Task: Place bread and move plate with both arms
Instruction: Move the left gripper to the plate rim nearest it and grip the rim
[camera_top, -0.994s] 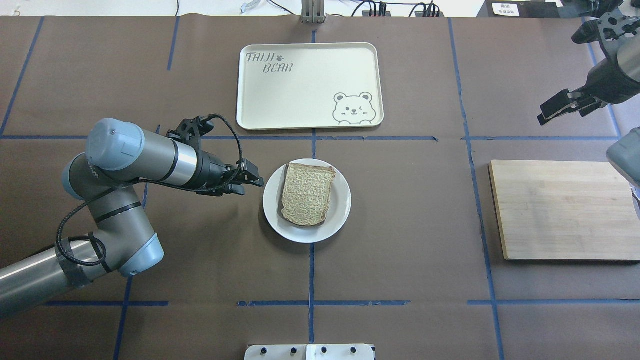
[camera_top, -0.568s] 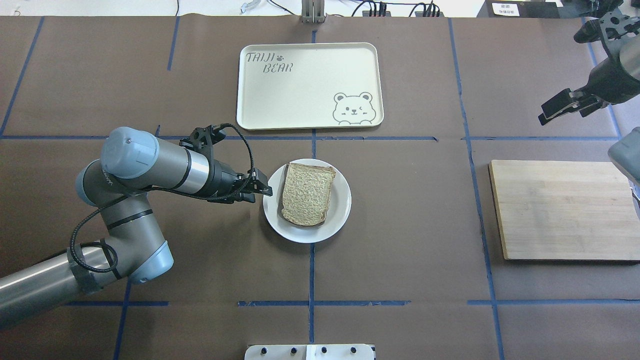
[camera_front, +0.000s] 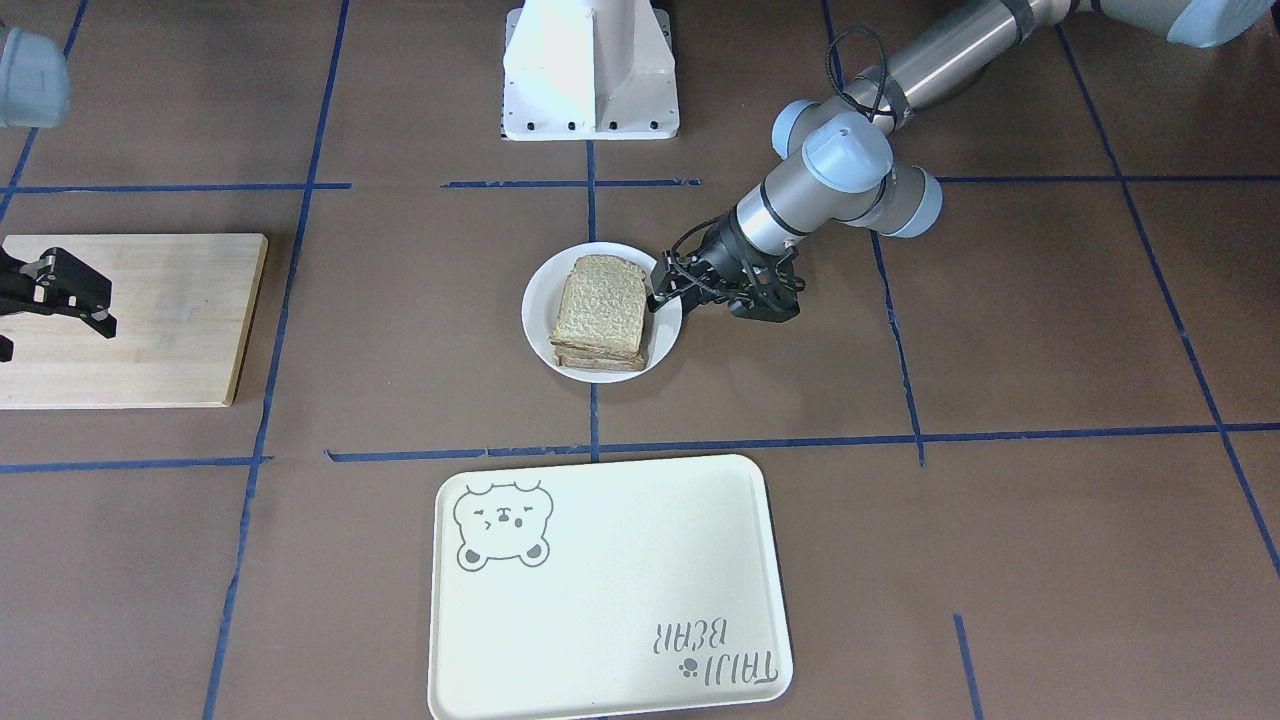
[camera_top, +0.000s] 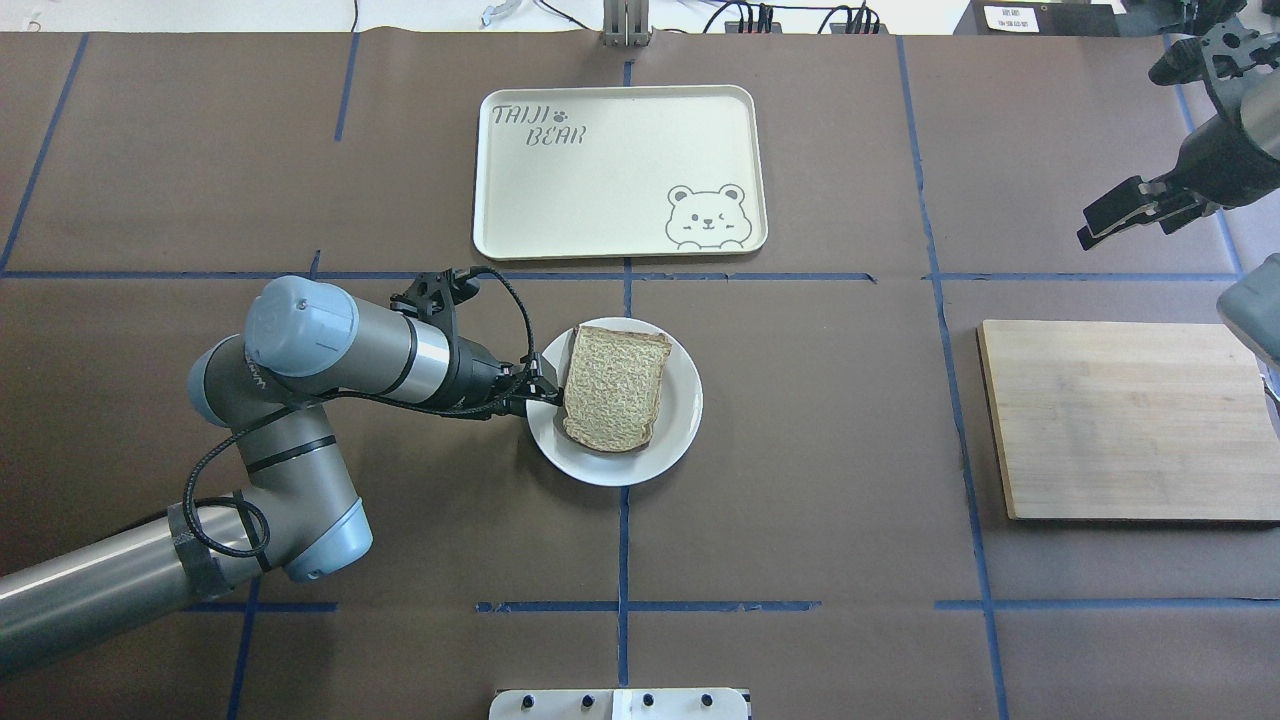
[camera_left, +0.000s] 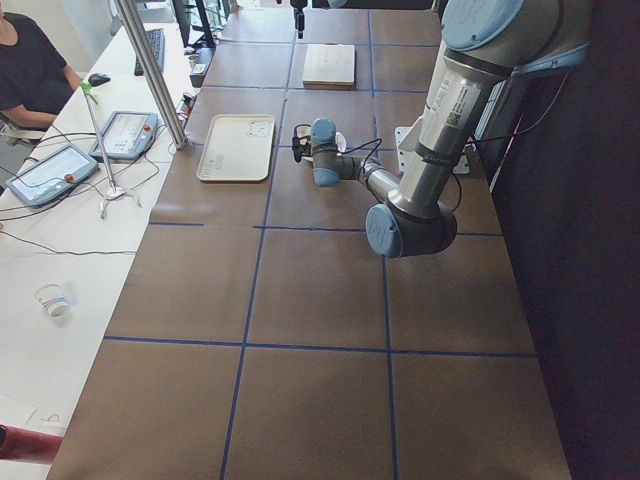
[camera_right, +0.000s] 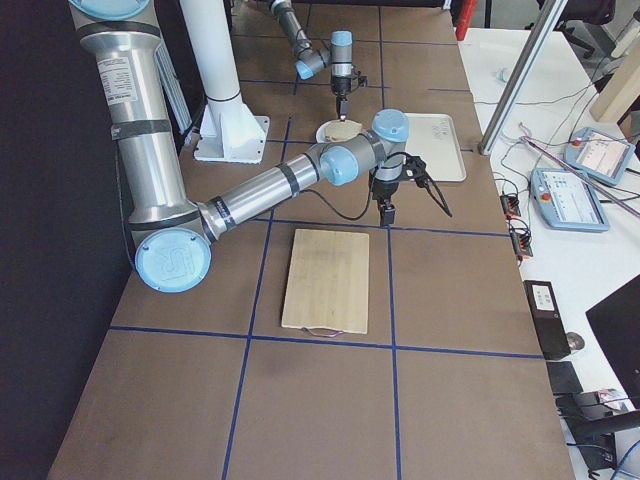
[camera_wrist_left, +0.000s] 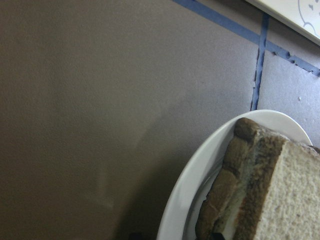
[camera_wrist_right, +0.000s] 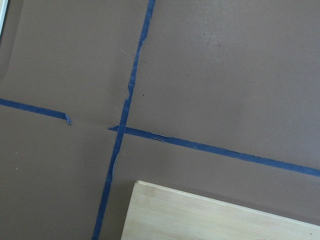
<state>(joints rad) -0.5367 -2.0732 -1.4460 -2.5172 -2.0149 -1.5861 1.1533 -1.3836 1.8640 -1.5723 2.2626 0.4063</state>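
**Two arms, one loaded plate: left gripper at the rim**

Nearest the robot's base, the left arm (camera_top: 330, 345) reaches in low over the brown table (camera_top: 820, 450) and ends at the plate's left edge. The left gripper (camera_top: 548, 393) sits there with its jaws parted, its tips over the rim and right beside the crust. Whether the tips touch the rim or the crust cannot be told.

Just past it, the plate (camera_top: 682, 420) rests at the table's middle, over a blue tape line (camera_top: 622, 540). The bread (camera_top: 615, 385) lies flat on it, slightly to the plate's left. Its long axis runs from the robot's side toward the far side, leaning a little off the tape line. The rounded end points back at the robot and the squarer end faces the tray. In the front-facing and left wrist views, further layers show under the slice at its edges.

Well to the right, a wooden cutting board (camera_top: 1130, 420) lies flat and bare.

Farther out, the right gripper (camera_top: 1085, 228) hangs above the table near the board, on the side toward the tray, with its jaws apart and nothing between them.

Farthest, the cream tray (camera_top: 620, 170) with the bear drawing lies straight beyond the plate, apart from it.
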